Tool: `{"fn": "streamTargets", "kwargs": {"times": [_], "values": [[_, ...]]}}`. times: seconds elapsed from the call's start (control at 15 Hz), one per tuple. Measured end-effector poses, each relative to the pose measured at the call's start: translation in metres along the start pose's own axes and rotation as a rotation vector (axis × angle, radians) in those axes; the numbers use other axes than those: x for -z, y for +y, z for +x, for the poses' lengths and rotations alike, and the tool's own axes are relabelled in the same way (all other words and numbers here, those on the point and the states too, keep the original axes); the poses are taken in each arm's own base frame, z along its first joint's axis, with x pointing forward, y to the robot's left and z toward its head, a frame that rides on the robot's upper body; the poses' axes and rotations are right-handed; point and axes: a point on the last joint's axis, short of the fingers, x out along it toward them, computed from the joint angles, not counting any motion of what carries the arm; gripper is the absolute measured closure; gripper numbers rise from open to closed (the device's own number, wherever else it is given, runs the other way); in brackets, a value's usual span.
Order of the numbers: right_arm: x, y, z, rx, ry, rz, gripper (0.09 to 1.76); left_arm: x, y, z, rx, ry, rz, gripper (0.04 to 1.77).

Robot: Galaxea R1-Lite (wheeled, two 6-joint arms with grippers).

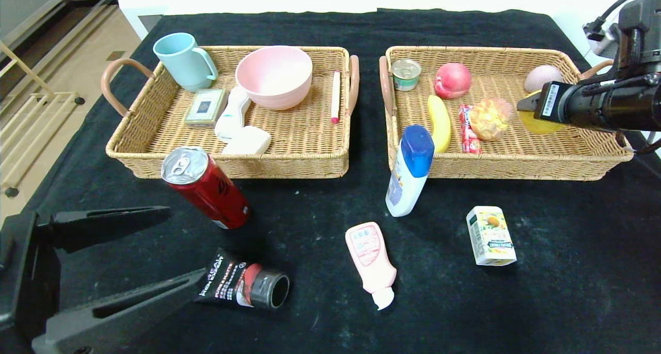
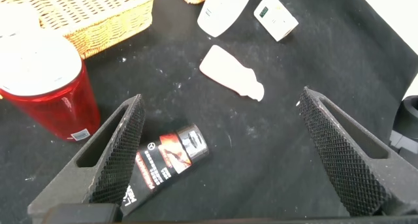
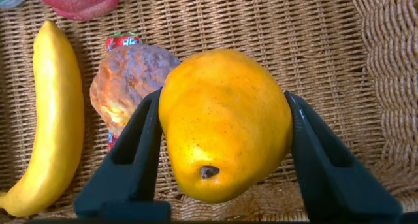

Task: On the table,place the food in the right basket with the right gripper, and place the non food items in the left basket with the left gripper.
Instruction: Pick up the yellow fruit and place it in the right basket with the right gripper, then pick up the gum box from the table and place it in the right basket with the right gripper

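pear (image 3: pixel 225 123) is sitting between my right gripper (image 3: pixel 225 152) fingers, over the right basket (image 1: pixel 516 165) floor beside the banana (image 3: pixel 46 119); the fingers are flanking it, grip uncertain. my left gripper (image 2: pixel 222 152) is hanging open near the tube (image 2: pixel 166 160).

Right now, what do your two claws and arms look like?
Both are black. My left gripper has two long pointed fingers with bumpy, criss-cross grip pads inside. My right gripper has smooth dark grey fingers, and its round black wrist wears a white barcode sticker. Black cables loop behind the right arm.
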Motion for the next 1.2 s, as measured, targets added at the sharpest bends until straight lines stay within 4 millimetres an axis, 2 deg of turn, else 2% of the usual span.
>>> {"fn": "streamTargets", "kwargs": {"times": [0.33, 0.8, 0.93, 1.2], "values": [[0.000, 0.002, -0.004, -0.006, 0.002, -0.004, 0.37, 0.000, 0.000, 0.000, 0.000, 0.001, -0.001, 0.09], [0.000, 0.000, -0.015, -0.009, 0.005, -0.011, 0.23, 0.001, 0.000, 0.000, 0.001, 0.003, -0.001, 0.09], [0.000, 0.002, -0.026, -0.025, 0.000, -0.016, 0.21, 0.001, 0.000, 0.000, 0.004, 0.005, -0.002, 0.09], [0.019, 0.009, -0.060, -0.074, 0.076, -0.080, 0.18, 0.002, -0.001, 0.000, 0.006, 0.007, -0.002, 0.09]]}}
